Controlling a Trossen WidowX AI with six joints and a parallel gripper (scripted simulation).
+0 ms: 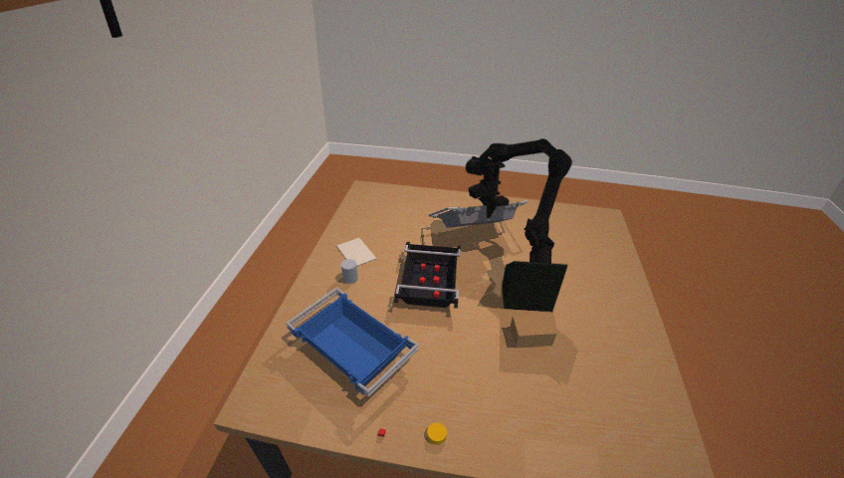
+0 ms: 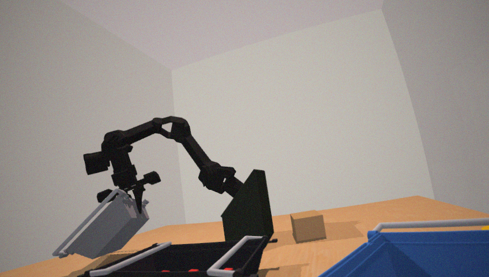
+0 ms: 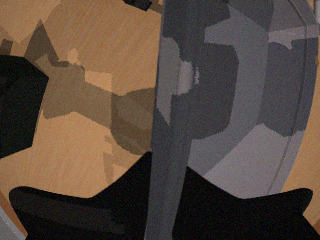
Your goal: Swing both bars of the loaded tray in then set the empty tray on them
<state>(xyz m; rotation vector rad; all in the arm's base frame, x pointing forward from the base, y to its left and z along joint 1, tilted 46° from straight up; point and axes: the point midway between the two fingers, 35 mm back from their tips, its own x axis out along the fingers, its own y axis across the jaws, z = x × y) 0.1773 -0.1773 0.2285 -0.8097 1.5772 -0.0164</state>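
Note:
The black tray [image 1: 414,299] [image 2: 257,257] stands on the table with several red blocks [image 1: 436,279] inside. Its far bar [image 1: 432,251] [image 2: 130,258] and near bar [image 1: 427,289] [image 2: 228,253] both lie in across its top. My gripper [image 1: 490,213] [image 2: 139,209] [image 3: 157,158] is shut on one side wall of the empty grey tray [image 1: 474,217] [image 2: 109,226] [image 3: 250,100]. The grey tray hangs tilted in the air behind the black tray, apart from it and above the table. The wrist view shows the wall between the fingers. The fingers hide part of the rim.
A larger blue tray [image 1: 375,323] [image 2: 428,254] stands at the near left. A grey cylinder [image 1: 349,272] and a white sheet [image 1: 356,251] lie left of the black tray. A brown box [image 1: 534,336] [image 2: 308,226], a yellow disc [image 1: 437,433] and a loose red block [image 1: 381,432] are nearer the front.

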